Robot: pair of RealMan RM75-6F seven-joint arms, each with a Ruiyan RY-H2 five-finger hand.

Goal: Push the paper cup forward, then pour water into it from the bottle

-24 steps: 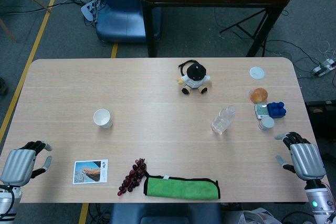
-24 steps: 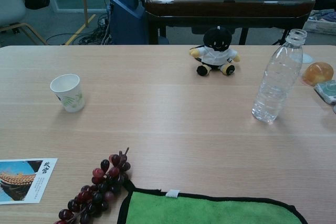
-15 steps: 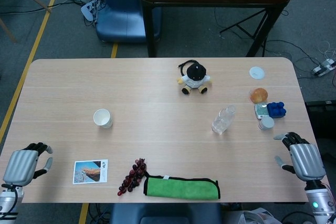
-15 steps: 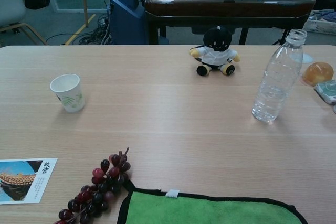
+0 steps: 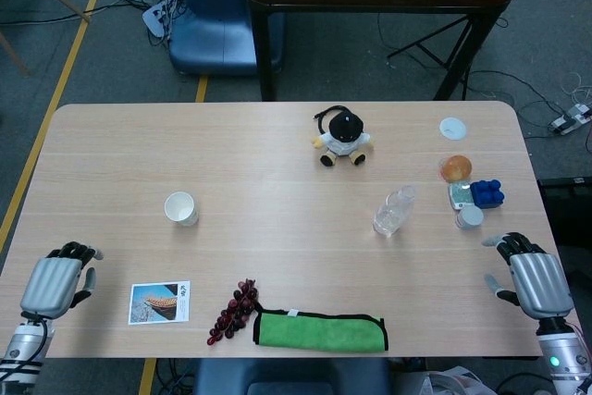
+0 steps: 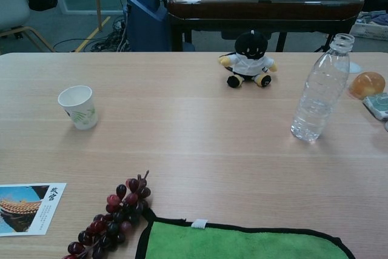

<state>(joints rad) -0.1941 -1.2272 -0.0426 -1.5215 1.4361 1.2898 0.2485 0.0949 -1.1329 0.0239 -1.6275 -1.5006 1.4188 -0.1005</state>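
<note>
Standing upright at left of centre in the head view, the paper cup waits untouched, its mouth up to take water. At right of centre the bottle stands uncapped, ready for pouring. Both the left hand and right hand are raised at the lower corners, empty with fingers apart. The postcard shows 2 Chinese characters.
</note>
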